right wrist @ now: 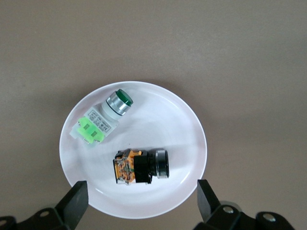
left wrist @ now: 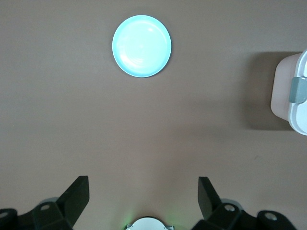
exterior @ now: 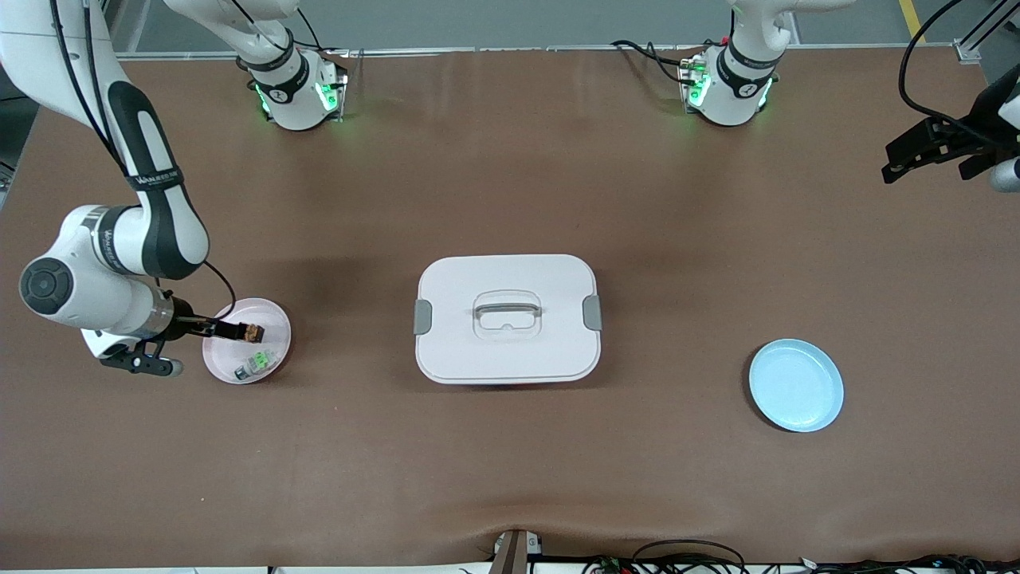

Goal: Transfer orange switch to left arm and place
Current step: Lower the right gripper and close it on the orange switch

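The orange switch, a small black block with an orange face, lies on its side on a pink-white plate near the right arm's end of the table. My right gripper hovers over that plate, open and empty, with its fingers still above and short of the switch and not touching it. The white lidded box stands mid-table. My left gripper waits high over the left arm's end of the table, open and empty.
A small green-and-clear component lies on the same plate, nearer the front camera than the switch. An empty light blue plate sits toward the left arm's end. Cables run along the table's near edge.
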Robot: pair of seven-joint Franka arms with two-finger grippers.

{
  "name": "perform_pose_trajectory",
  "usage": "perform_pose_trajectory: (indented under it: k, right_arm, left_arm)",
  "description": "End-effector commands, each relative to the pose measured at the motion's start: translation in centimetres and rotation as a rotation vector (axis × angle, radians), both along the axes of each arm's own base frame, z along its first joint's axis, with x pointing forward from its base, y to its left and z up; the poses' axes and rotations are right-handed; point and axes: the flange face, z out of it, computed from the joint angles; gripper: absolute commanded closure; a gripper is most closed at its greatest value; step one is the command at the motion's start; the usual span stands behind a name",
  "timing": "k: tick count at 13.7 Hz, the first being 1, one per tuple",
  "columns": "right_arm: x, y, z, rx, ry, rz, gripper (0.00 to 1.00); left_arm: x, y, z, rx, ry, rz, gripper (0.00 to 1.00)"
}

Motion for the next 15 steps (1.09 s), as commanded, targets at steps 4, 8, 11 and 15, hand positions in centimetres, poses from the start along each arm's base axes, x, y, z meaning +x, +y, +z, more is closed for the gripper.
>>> perform_pose_trajectory:
  k: [4,8,11,15]
  right_arm:
    - [-1.4,0.4,-4.1,0.008,-0.027,0.002,0.00]
    - [-1.6,0.6,-5.3,0.010,-0.008,0.005,0.00]
    - [-1.7,0.8,-6.2,0.011,-0.005,0.007,0.00]
    - [-1.8,0.8,-7.2,0.011,-0.001,0.007,0.00]
  left_arm:
    - [-0.5,0.3,0.7,0.010,0.001,-0.002,0.00]
    - [-0.6,-0.9,0.6,0.012,0.007,-0.020,0.00]
    - [-0.3,-1.9,0.0,0.026,0.016,-0.034,0.00]
    - [-0.4,-4.0,0.3,0.037,-0.004,-0.056,0.00]
